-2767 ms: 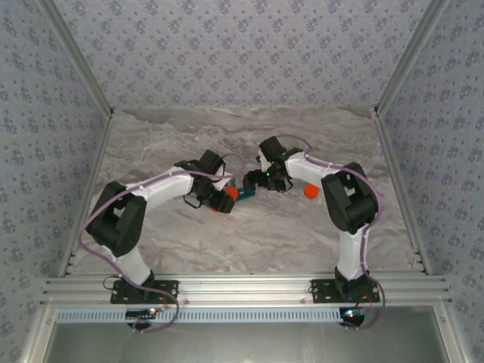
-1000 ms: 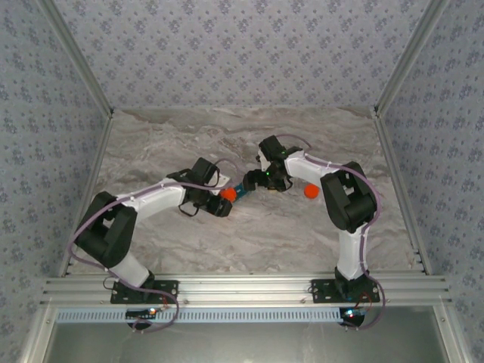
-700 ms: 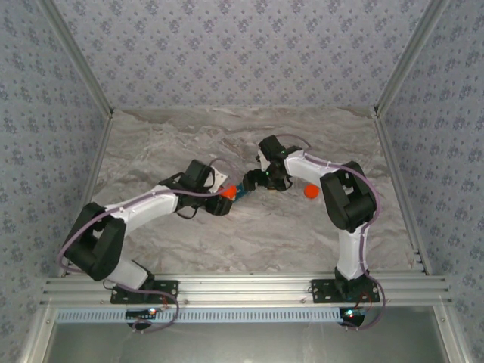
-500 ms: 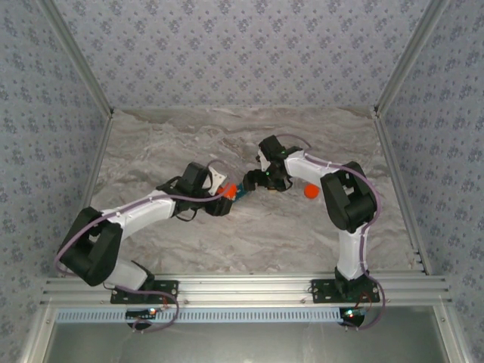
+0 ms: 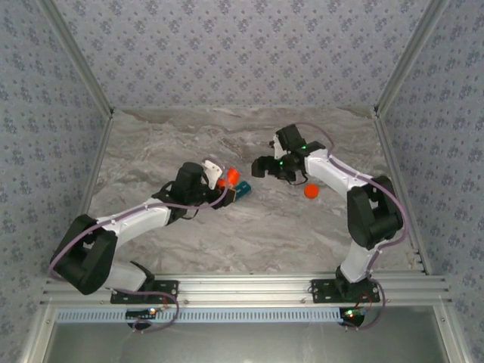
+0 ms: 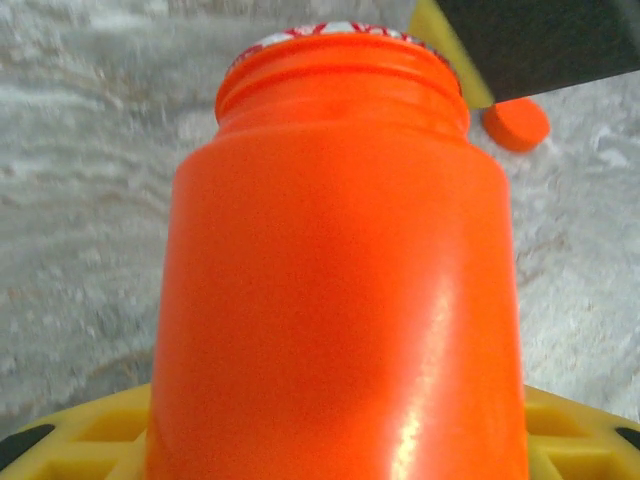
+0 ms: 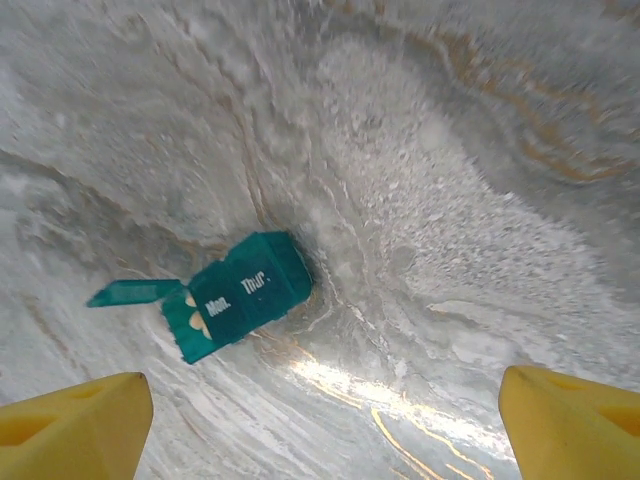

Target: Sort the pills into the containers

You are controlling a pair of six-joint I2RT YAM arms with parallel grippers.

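Note:
My left gripper point(image 5: 221, 190) is shut on an orange pill bottle point(image 6: 335, 270), which has no cap on and a white-and-red rim at its mouth. The bottle point(image 5: 231, 178) is held just above and left of the teal pill box point(image 5: 242, 190). In the right wrist view the pill box point(image 7: 245, 290) lies on the marble with one end lid point(image 7: 128, 292) flipped open. Pale pills point(image 7: 197, 322) show in that compartment. My right gripper point(image 7: 320, 430) is open, with nothing between its fingers, and hangs to the right of the box point(image 5: 261, 168).
The round orange cap point(image 5: 311, 191) lies on the marble table point(image 5: 249, 234) under my right forearm; the cap point(image 6: 516, 122) is also seen past the bottle. A dark, yellow-edged part point(image 6: 530, 45) crosses the left wrist view's top right corner. Patterned walls enclose the table.
My left arm has lifted and tilted the bottle, which was already beside the pill box. My right gripper has drawn back from the box, up and to the right.

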